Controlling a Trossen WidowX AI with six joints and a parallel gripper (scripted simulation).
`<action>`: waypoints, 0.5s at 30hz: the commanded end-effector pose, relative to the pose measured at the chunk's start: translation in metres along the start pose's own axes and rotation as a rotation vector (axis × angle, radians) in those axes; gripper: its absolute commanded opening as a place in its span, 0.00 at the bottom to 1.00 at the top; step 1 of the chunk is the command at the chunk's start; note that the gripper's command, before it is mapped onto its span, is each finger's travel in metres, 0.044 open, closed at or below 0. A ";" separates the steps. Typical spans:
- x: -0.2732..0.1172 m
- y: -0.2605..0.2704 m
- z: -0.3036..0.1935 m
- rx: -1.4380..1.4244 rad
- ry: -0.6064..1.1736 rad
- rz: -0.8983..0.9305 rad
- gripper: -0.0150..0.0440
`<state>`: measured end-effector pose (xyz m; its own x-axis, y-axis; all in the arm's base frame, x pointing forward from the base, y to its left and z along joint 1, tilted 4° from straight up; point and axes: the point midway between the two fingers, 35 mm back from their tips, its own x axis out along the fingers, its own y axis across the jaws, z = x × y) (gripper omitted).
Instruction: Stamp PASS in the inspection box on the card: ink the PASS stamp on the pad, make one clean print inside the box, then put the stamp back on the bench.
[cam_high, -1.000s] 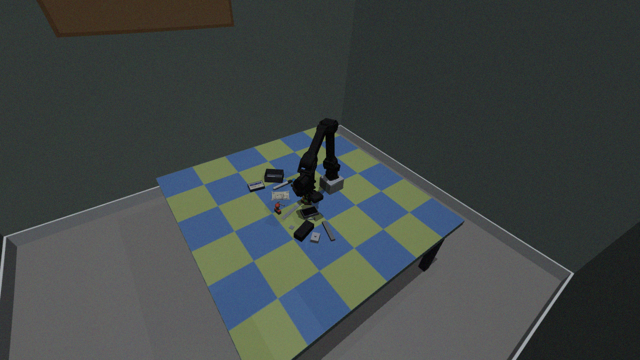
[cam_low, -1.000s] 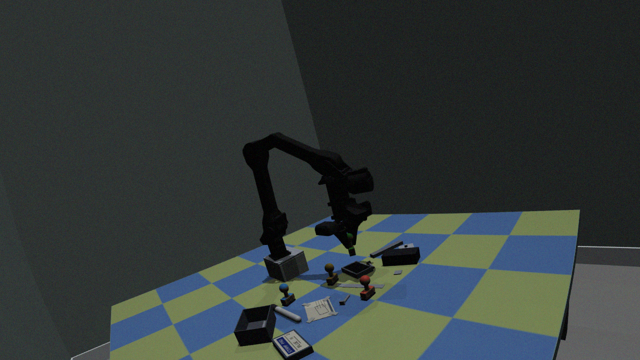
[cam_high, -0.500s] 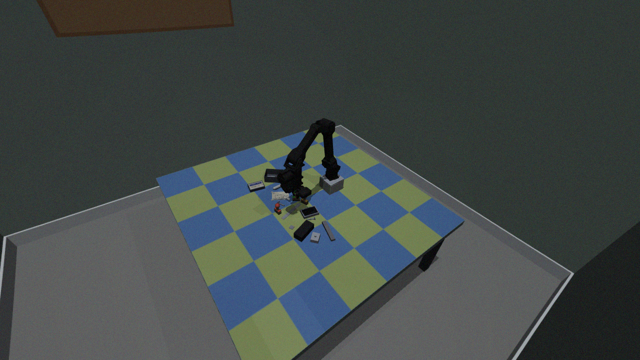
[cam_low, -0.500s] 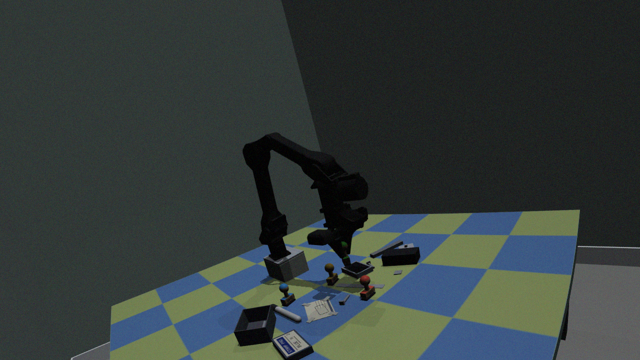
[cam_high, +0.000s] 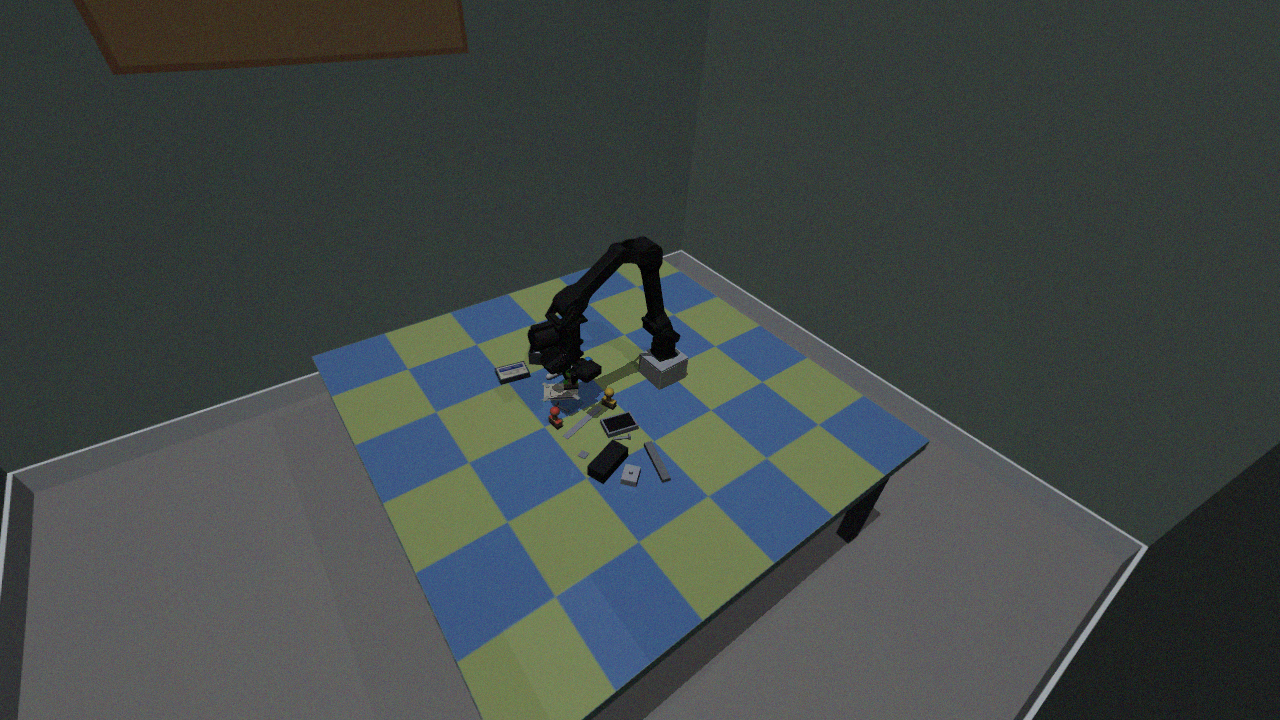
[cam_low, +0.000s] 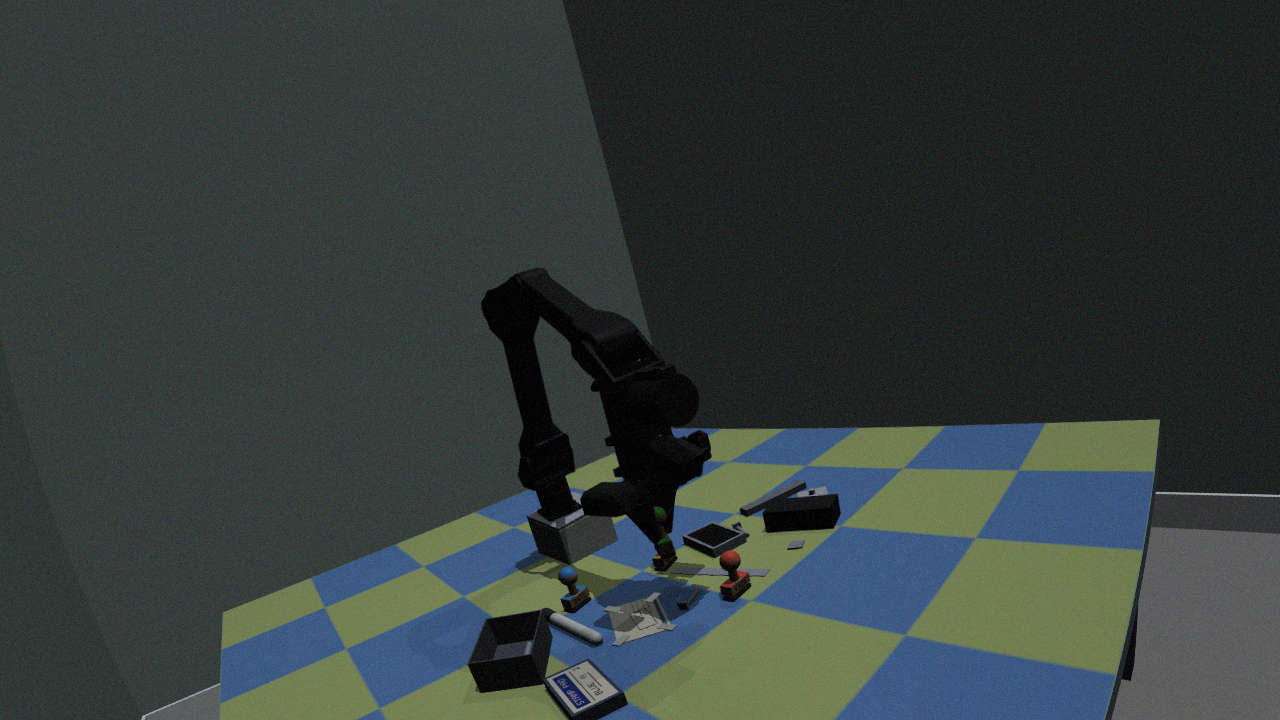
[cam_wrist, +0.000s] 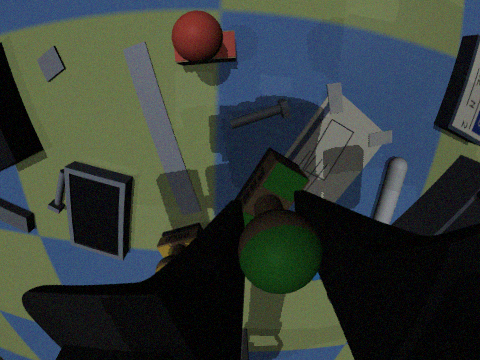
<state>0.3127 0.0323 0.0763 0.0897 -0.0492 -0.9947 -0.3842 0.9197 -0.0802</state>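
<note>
Your tool (cam_high: 571, 374) (cam_low: 661, 535) (cam_wrist: 268, 204), partly closed, grips the green-knobbed stamp (cam_high: 569, 383) (cam_low: 660, 514) (cam_wrist: 280, 250) above the tabletop (cam_high: 572, 528) (cam_low: 859, 591) (cam_wrist: 100, 120), face down; in the wrist view, its base runs one-to-seven o'clock, card (cam_high: 561, 392) (cam_low: 631, 619) (cam_wrist: 352, 117) at two.

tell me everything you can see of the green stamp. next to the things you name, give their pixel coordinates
The green stamp (cam_low: 660, 514) (cam_wrist: 280, 257) has a glossy-looking round green knob, a short brown neck and a rectangular, wood-like block with green on top. The claw (cam_low: 663, 537) (cam_wrist: 268, 204) grips it near the neck, knob up, tilted in the exterior view, held above the bench near the card (cam_low: 637, 619) (cam_wrist: 345, 135). Its underside is hidden.
</note>
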 end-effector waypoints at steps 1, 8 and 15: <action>0.000 -0.024 -0.002 -0.037 0.000 0.001 0.25; 0.000 -0.061 -0.009 -0.085 -0.001 -0.005 0.25; 0.001 -0.065 -0.010 -0.090 -0.001 -0.006 0.25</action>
<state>0.3275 -0.0294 0.0802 0.0930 -0.0586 -0.9939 -0.4525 0.8867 -0.0947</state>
